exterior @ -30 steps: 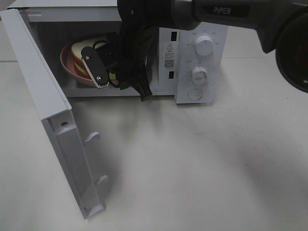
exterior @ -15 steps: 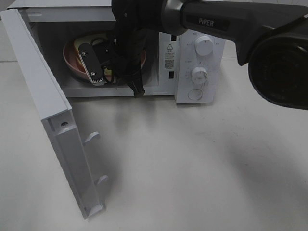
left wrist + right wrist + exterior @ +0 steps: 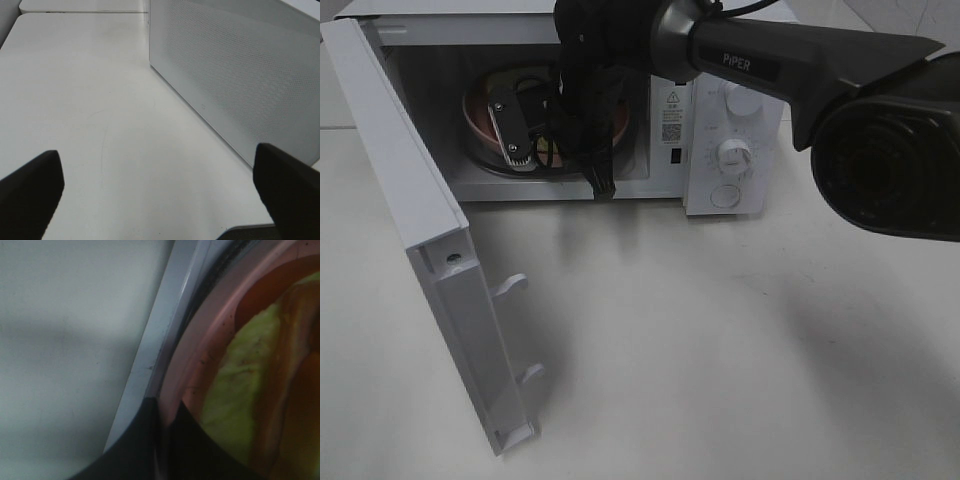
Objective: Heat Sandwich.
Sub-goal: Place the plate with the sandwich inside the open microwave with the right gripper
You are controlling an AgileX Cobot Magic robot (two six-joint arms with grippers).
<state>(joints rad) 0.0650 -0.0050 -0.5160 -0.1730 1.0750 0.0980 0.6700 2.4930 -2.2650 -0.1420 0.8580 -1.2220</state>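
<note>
Right tool: clamped narrow on the rim of the round pink plate, clear of the food, setting it inside the white microwave oven.
Layered sandwich with pale green filling: on that plate, inside the microwave.
Left tool: wide, empty, outside the microwave.

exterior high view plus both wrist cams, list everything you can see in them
microwave: one, white, at the back of the table
door: one, white, swung open on the microwave's left
knobs: two, white, stacked on the control panel at the microwave's right
button: one, white, round, below the knobs
pink plate: one, pink, inside the microwave
sandwich: one, yellow-green filling showing, on the plate
table: one, off-white, under everything
right arm: one, black, reaching into the microwave
right fingers: two, black, shut on the plate's rim
left fingers: two, black, spread wide over the table by the microwave's perforated side
</note>
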